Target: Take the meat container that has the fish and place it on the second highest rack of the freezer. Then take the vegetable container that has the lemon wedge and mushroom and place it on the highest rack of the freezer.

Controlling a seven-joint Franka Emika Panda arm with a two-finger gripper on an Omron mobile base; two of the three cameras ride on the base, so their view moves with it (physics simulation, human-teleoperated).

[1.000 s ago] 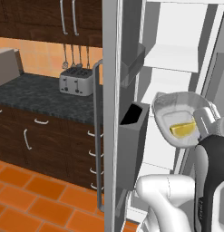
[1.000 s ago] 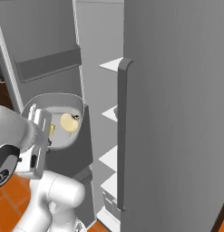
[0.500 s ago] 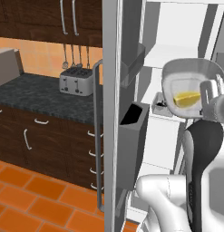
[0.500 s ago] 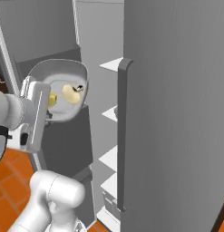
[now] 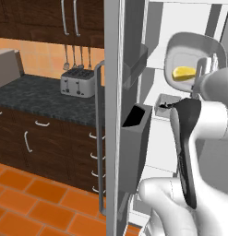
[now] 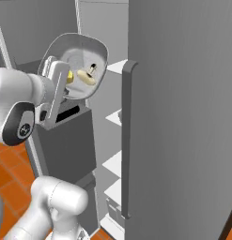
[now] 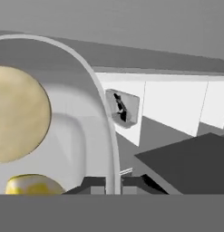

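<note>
Left base view: the white rounded vegetable container (image 5: pixel 195 57) is held high in front of the open freezer, tipped so its open face shows. A yellow lemon wedge (image 5: pixel 183 72) lies inside it. The claw (image 5: pixel 198 76) grips the container's lower right rim, one pale grey finger visible over the edge. Behind and lower, a small grey meat container (image 5: pixel 168 104) with a dark item in it sits on a white freezer rack (image 5: pixel 167 120). The open grey freezer door (image 5: pixel 127 97) stands to the left, carrying a grey door bin (image 5: pixel 137 147) with a dark opening. Further left, a silver four-slot toaster (image 5: pixel 78 84) stands on the dark speckled countertop (image 5: pixel 37 94), with utensils hanging on the wall above it.

Right base view: the vegetable container (image 6: pixel 75 64) is again raised and tilted, level with the topmost white shelf (image 6: pixel 118 67) and just left of it — not resting on it. Inside are a pale round mushroom (image 6: pixel 87 77) and a sliver of the lemon wedge (image 6: pixel 70 77). The claw (image 6: pixel 65 79) is clamped on the container's left rim. A tall grey handle (image 6: pixel 126 140) runs down the near door.

Hand view: the container's curved white rim (image 7: pixel 97 104) runs between the fingertips (image 7: pixel 93 183), which close on it. The mushroom (image 7: pixel 20 113) appears as a large tan disc, the lemon wedge (image 7: pixel 31 186) below it. Beyond, the meat container (image 7: pixel 122 108) sits on a white rack — which level, cannot be told from here.
</note>
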